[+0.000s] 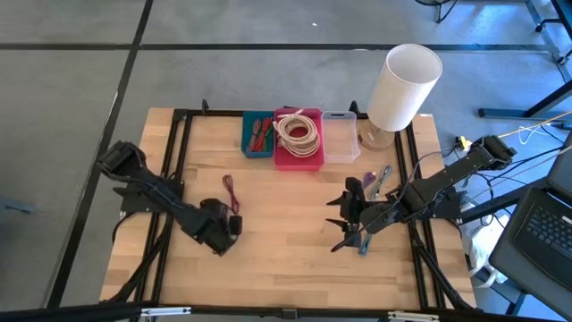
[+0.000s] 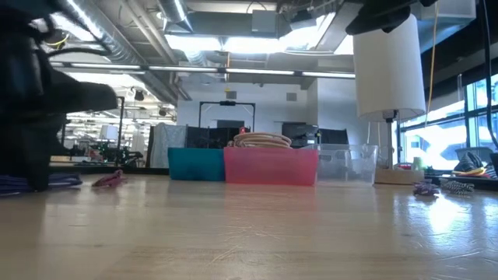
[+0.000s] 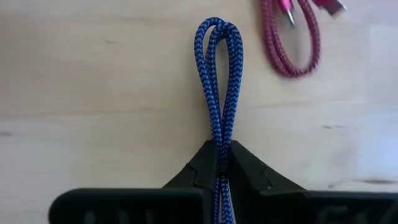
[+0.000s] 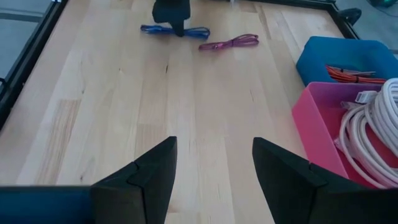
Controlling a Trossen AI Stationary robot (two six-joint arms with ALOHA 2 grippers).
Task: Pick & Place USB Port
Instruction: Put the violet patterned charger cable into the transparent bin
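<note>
A blue braided USB cable (image 3: 217, 68), folded into a narrow loop, lies on the wooden table under my left gripper (image 3: 221, 163), which is shut on it at the table's left-middle (image 1: 225, 229). The right wrist view shows the cable (image 4: 198, 31) sticking out on both sides of that gripper. A magenta cable (image 1: 231, 190) lies just beyond it. My right gripper (image 4: 214, 180) is open and touches nothing, hovering right of centre (image 1: 340, 224). My left gripper pinches the blue cable's doubled strands (image 3: 219, 146) between its two fingers, near the middle of the folded bundle. The fingers come from above, pointing down, and lie across the cable. The looped end (image 3: 217, 31) reaches out past the fingertips, and both ends look to be resting on the table.
Along the far edge stand a blue bin (image 1: 258, 134) with red cables, a pink bin (image 1: 298, 141) with coiled white cable and a clear bin (image 1: 340, 136). A white lamp (image 1: 404, 85) stands at the far right. More cables (image 1: 380, 179) lie near my right arm.
</note>
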